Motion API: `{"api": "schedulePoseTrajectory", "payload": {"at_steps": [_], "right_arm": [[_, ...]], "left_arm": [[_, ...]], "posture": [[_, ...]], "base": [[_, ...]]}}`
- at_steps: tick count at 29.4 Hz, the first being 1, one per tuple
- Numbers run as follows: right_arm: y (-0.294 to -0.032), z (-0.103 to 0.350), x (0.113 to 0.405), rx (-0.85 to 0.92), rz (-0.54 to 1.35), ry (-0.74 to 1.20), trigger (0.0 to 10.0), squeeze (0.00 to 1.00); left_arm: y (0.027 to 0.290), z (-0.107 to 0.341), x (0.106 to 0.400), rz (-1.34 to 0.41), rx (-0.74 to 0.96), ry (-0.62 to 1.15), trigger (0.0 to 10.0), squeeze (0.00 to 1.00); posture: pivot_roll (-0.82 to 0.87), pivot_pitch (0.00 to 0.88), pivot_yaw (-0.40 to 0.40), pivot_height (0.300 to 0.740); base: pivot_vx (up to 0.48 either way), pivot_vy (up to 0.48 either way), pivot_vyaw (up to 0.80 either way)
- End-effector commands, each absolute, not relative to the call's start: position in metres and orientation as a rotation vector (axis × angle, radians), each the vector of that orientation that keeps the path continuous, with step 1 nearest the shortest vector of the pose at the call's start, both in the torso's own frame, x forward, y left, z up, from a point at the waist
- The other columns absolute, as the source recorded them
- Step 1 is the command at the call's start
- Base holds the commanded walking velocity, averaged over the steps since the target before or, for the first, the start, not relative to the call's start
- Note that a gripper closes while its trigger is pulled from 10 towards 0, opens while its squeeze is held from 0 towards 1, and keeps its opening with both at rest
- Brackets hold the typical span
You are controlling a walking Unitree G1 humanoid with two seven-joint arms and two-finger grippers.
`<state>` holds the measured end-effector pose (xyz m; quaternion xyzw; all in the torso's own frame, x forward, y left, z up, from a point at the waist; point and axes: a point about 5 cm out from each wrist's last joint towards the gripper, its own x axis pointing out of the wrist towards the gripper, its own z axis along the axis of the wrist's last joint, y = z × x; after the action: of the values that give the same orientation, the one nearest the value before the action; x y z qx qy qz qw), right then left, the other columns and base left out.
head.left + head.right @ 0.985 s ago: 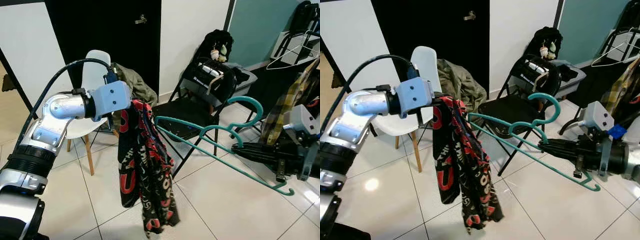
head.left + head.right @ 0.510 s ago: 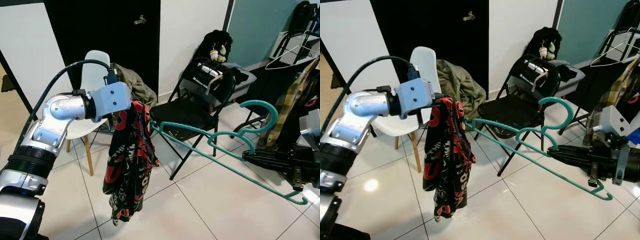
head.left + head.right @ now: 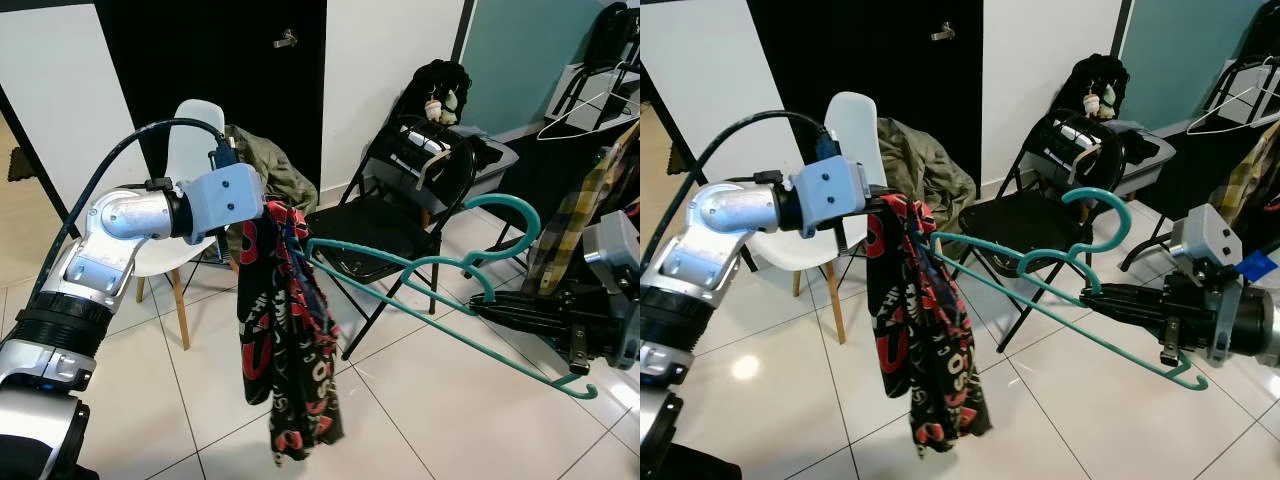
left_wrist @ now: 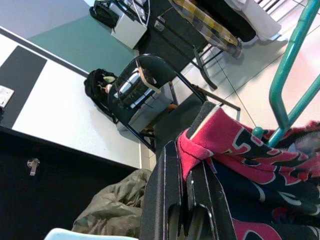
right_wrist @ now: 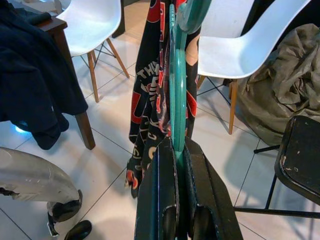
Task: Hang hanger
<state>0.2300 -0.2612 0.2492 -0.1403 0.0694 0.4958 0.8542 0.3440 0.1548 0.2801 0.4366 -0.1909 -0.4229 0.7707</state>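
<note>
Right wrist view, hanger (image 5: 177, 95) within right gripper (image 5: 179, 150)

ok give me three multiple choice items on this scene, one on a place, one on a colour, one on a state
1. Where is the olive jacket?
A. on the white chair
B. on the floor
C. on the black folding chair

2. What colour is the hanger?
A. white
B. teal
C. yellow

3. How does the red and black garment hang?
A. folded on a seat
B. loose from the left gripper
C. spread on the tiles

Answers: 1 B, it lies heaped behind the white chair. 2 B, teal shows in the right gripper. 3 B, the jaws pinch its top edge.
</note>
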Motion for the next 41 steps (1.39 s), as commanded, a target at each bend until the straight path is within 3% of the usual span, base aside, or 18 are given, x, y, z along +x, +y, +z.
{"api": "schedulePoseTrajectory", "payload": {"at_steps": [1, 17, 24, 39, 41], "right_arm": [[-0.258, 0.250, 0.231, -0.302, 1.052, 0.135, 10.0, 0.00], [-0.244, 0.236, 0.247, -0.313, 1.003, 0.144, 10.0, 0.00], [-0.220, 0.221, 0.257, -0.250, 1.096, 0.145, 10.0, 0.00], [-0.227, 0.218, 0.248, -0.254, 1.137, 0.205, 10.0, 0.00], [-0.237, 0.219, 0.244, -0.267, 1.128, 0.234, 10.0, 0.00]], "left_arm": [[0.158, 0.282, 0.342, -0.911, 0.951, -0.421, 10.0, 0.00], [0.136, 0.285, 0.329, -1.004, 0.911, -0.475, 10.0, 0.00], [0.117, 0.276, 0.319, -1.106, 0.933, -0.480, 10.0, 0.00], [0.139, 0.274, 0.329, -1.033, 1.087, -0.402, 10.0, 0.00], [0.159, 0.276, 0.334, -0.984, 1.187, -0.337, 10.0, 0.00]], "posture": [[-0.04, 0.000, 0.009, 0.740], [-0.05, 0.000, 0.010, 0.740], [-0.03, 0.000, 0.003, 0.740], [-0.03, 0.000, 0.005, 0.740], [-0.04, 0.000, 0.010, 0.740]], "base": [[0.000, 0.000, 0.00], [0.000, 0.000, 0.00], [0.000, 0.000, 0.00], [0.000, 0.000, 0.00], [0.000, 0.000, 0.00]]}}
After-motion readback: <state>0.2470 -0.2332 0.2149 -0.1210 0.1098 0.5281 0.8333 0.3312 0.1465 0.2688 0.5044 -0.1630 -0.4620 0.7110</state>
